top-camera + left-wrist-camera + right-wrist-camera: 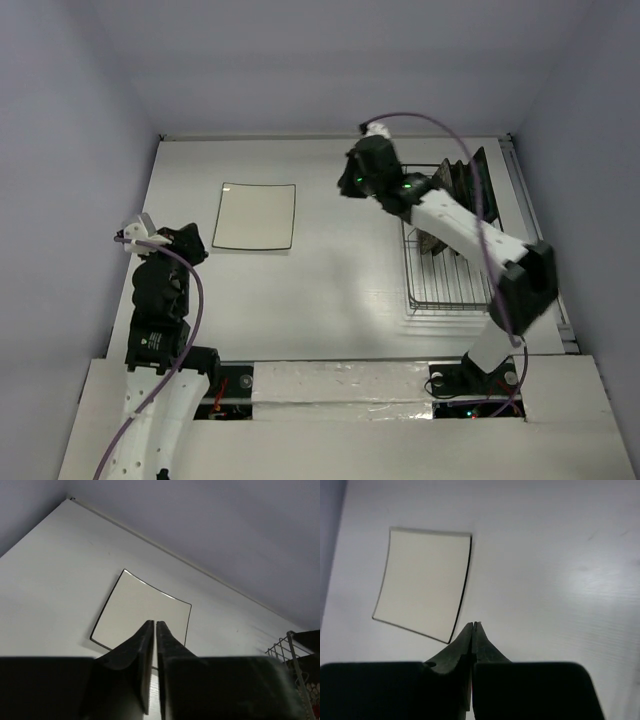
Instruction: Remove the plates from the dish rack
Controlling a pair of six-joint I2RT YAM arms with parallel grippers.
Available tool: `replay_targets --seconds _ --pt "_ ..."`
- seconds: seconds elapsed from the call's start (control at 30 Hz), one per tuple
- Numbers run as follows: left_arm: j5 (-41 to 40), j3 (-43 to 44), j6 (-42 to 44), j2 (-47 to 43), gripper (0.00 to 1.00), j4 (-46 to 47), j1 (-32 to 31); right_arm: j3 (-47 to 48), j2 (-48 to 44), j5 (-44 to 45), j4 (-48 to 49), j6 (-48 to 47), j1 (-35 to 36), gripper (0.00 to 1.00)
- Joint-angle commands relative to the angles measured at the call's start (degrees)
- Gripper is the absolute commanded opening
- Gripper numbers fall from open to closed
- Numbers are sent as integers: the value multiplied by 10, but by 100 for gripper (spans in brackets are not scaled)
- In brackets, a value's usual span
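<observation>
A plain white square plate (255,215) lies flat on the table at the far left; it also shows in the left wrist view (145,610) and the right wrist view (425,582). The wire dish rack (445,285) stands at the right, with dark plates (472,180) upright at its far end, partly hidden by the right arm. My right gripper (350,185) is shut and empty, raised left of the rack, its tips (474,623) right of the white plate. My left gripper (187,243) is shut and empty, near the plate's near-left corner, tips (152,622) pointing at it.
The rack's corner (292,652) shows at the right edge of the left wrist view. The table's back edge meets a grey wall (330,70). A raised white ledge (340,385) runs along the near edge by the arm bases.
</observation>
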Motion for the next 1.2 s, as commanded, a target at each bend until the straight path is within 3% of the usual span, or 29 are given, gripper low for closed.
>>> replay_targets --seconds 0.0,0.13,0.23,0.27,0.37,0.57,1.17 --pt "2 -4 9 -11 3 26 -8 -51 -156 130 -57 -94 -52 0" --pt "2 -4 9 -23 0 25 -15 -104 -298 188 -136 -121 -116 0" --pt "2 -3 7 -25 6 22 -25 -101 -329 187 -181 -146 -173 18" --pt "2 -3 7 -26 14 22 -31 -90 -318 189 -222 -152 -194 33" --pt "2 -1 8 -29 27 20 -36 -52 -291 191 -266 -164 -213 46" --pt "2 -2 7 -44 35 18 -36 -13 -217 167 -298 -178 -225 47" --pt "2 -3 8 -40 37 20 -41 18 -92 169 -279 -176 -241 42"
